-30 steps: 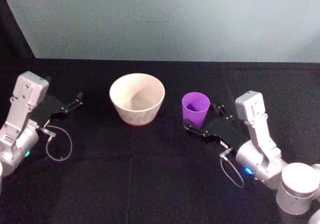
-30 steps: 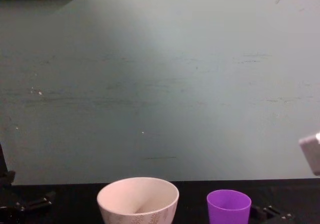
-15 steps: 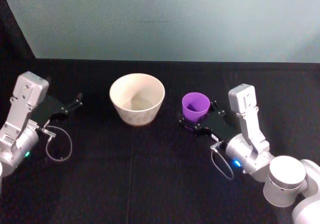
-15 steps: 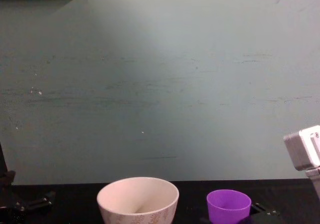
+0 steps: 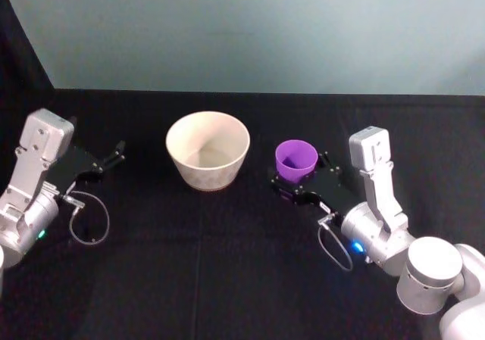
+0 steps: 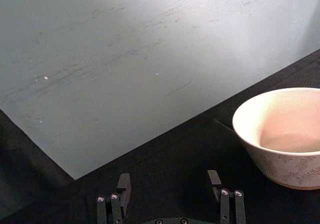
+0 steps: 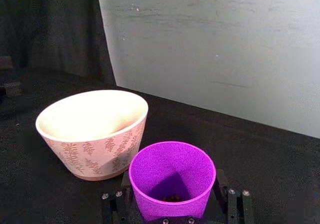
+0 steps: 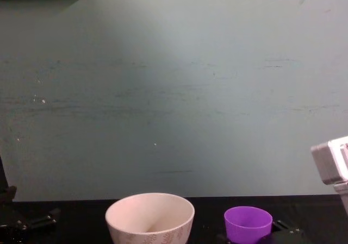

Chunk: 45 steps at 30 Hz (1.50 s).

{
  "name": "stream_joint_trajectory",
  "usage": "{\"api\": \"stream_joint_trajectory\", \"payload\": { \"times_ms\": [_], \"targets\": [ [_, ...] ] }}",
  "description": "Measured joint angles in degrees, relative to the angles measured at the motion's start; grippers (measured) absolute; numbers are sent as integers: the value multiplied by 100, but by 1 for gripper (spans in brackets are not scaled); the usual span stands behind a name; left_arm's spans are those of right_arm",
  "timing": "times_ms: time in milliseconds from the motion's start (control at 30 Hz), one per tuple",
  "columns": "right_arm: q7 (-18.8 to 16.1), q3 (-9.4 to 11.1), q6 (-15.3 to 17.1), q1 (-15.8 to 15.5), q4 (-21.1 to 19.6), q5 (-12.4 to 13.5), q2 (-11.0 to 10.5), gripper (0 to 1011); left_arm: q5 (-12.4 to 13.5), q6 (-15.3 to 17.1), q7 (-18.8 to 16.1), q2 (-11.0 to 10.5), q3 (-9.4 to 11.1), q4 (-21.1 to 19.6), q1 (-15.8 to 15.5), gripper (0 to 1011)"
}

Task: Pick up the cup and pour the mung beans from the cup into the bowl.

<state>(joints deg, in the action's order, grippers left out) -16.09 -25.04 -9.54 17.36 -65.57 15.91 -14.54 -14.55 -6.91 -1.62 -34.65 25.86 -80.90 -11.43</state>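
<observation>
Straddles the upright purple cup (image 5: 295, 160) with the right claw (image 5: 300, 175) spread, 1 finger on each side, on the black bench (image 5: 227, 272), just right of the fern-patterned bowl (image 5: 208, 151). Rests the left claw (image 5: 115, 154) spread too, well left of the bowl, near a looped cable (image 5: 89, 220).

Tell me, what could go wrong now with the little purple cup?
1. The right gripper straddles the small purple plastic cup, fingers open; a lopsided squeeze might tip it and spill what's inside.
2. The wide cream leaf-patterned bowl stands close beside the cup, so a careless lift could bump it.
The left gripper rests far left of the bowl.
</observation>
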Motion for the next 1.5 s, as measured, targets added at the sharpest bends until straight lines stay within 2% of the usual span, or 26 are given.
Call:
{"api": "stream_joint_trajectory", "payload": {
  "times_ms": [500,633,833,1233,1500],
  "targets": [
    [-112,177,92,-90,-132,-86,83,993,0,0,0,0,0,0,0,1000],
    [-148,230,71,-105,-101,-130,122,927,0,0,0,0,0,0,0,1000],
    [-208,291,36,-127,-87,-185,167,757,0,0,0,0,0,0,0,1000],
    [-275,413,81,-180,-121,-312,254,734,0,0,0,0,0,0,0,1000],
    [-283,525,171,-268,-423,-379,243,734,0,0,0,0,0,0,0,1000]
  ]
}}
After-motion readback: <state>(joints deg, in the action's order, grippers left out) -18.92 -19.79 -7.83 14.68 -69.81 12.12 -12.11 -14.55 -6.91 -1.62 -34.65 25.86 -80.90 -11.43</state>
